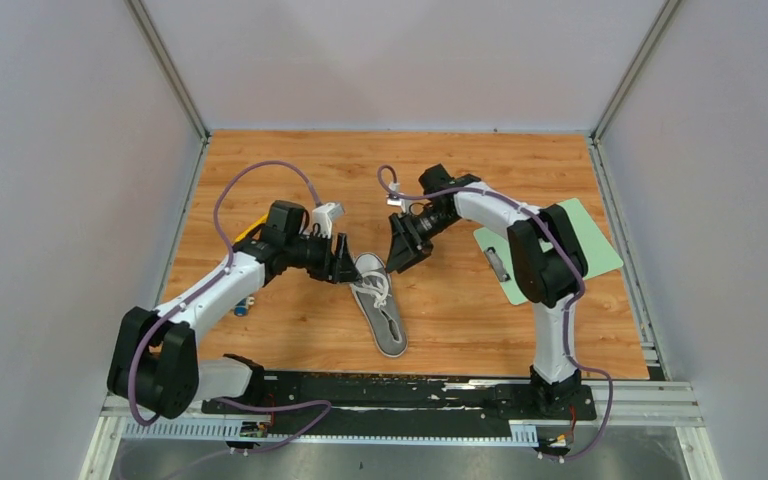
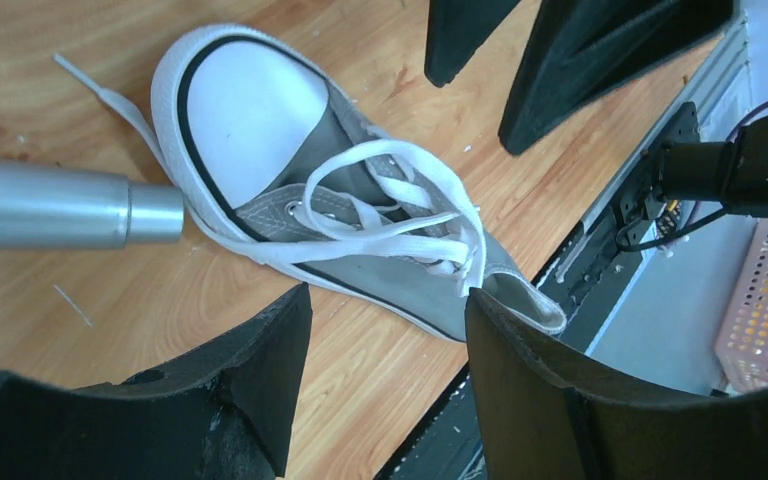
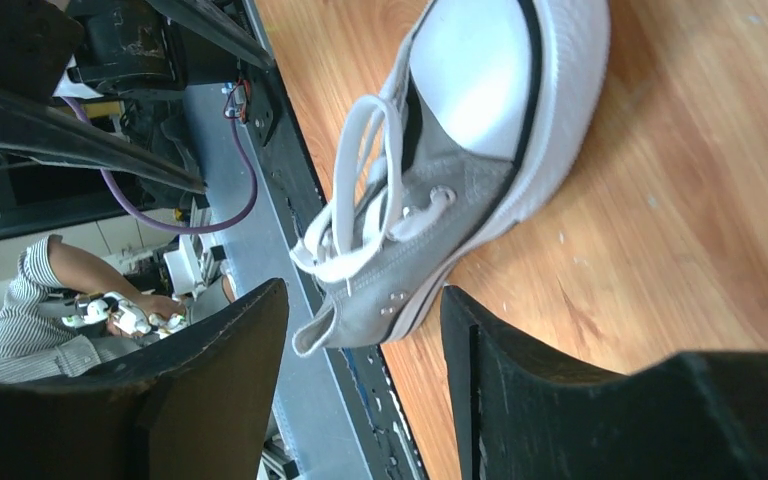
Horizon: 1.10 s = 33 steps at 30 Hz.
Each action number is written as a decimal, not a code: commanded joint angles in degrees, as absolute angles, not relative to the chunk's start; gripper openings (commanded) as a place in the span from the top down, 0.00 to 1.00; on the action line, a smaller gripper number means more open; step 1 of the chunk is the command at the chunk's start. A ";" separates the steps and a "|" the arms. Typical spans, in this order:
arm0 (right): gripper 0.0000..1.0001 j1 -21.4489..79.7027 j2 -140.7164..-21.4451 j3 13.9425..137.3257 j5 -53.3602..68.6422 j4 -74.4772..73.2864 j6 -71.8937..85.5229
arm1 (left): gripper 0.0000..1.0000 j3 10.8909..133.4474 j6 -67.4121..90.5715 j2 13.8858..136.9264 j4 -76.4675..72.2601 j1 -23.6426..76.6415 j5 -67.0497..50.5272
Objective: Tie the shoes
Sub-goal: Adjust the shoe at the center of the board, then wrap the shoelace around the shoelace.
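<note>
The grey shoe lies on the wooden table, its white toe cap pointing away from the arm bases. Its white laces lie in loose loops over the tongue, and one end trails on the wood past the toe. My left gripper hovers just left of the toe, open and holding nothing; in its wrist view the gripper frames the shoe's side. My right gripper hangs just right of the toe, open and holding nothing. From the right wrist, the shoe shows beyond the gripper.
A pale green board with a clip lies under the right arm. Small yellow and blue items sit beneath the left arm. A black rail runs along the near table edge. A metal cylinder reaches in beside the toe.
</note>
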<state>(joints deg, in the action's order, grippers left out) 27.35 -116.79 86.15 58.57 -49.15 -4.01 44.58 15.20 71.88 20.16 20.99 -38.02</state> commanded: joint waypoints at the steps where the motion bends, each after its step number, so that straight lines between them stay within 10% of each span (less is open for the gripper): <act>1: 0.41 30.13 -120.47 90.73 60.49 -49.30 -2.78 | 0.36 43.52 20.57 74.75 14.80 21.01 -37.38; 19: 0.42 28.77 -113.64 87.40 56.89 -49.17 -4.88 | 0.79 54.97 22.46 92.78 16.52 21.30 -39.71; 25: 0.42 26.96 -110.85 86.43 55.72 -49.21 -5.40 | 0.58 55.01 20.41 90.26 20.42 22.04 -36.96; 33: 0.42 26.76 -107.47 84.70 53.22 -48.95 -6.40 | 0.76 54.42 19.52 90.84 21.16 26.00 -36.63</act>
